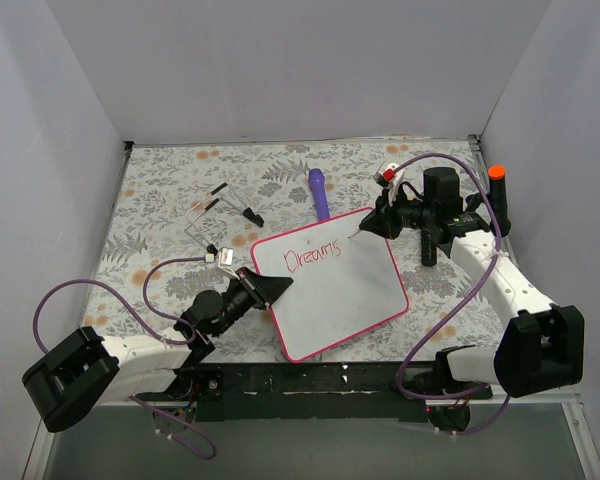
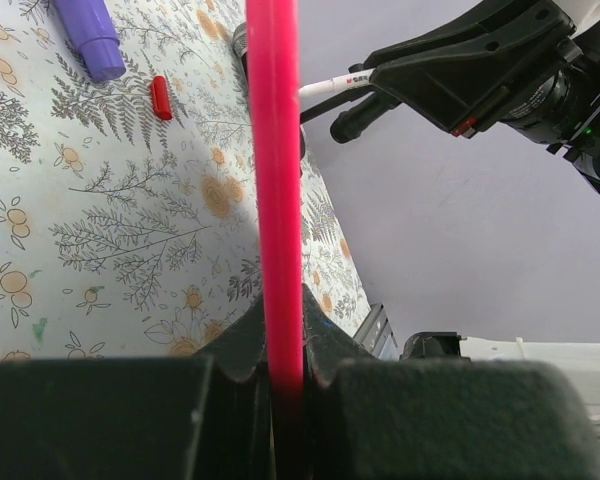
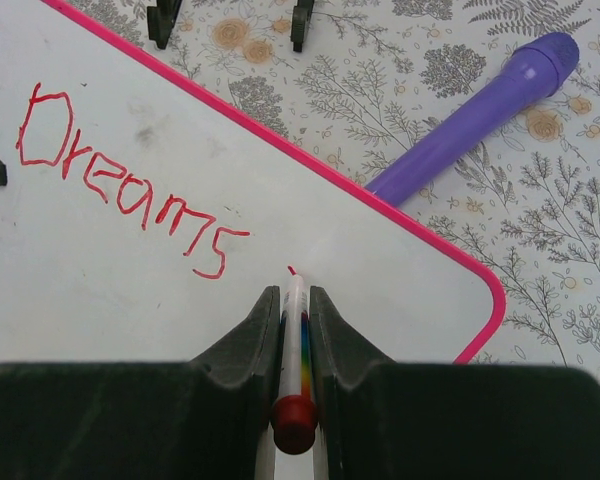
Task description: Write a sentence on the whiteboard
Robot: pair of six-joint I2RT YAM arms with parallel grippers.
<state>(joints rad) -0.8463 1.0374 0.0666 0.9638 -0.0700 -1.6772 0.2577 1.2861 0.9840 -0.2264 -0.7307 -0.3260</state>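
My left gripper (image 1: 272, 287): clamped on pink-framed white rectangular whiteboard (image 1: 345, 305), left edge. My right gripper (image 3: 295, 300): pinching white marker (image 3: 296, 335), tip beside red handwritten word (image 3: 120, 195).

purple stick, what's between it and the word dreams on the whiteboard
Only bare white surface and the pink frame of the whiteboard separate the word from the purple stick; clearest in the right wrist view.

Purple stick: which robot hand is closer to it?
Right. The right gripper holds a marker over the whiteboard, beside the purple stick; the left gripper clamps the board's opposite edge, farther off.
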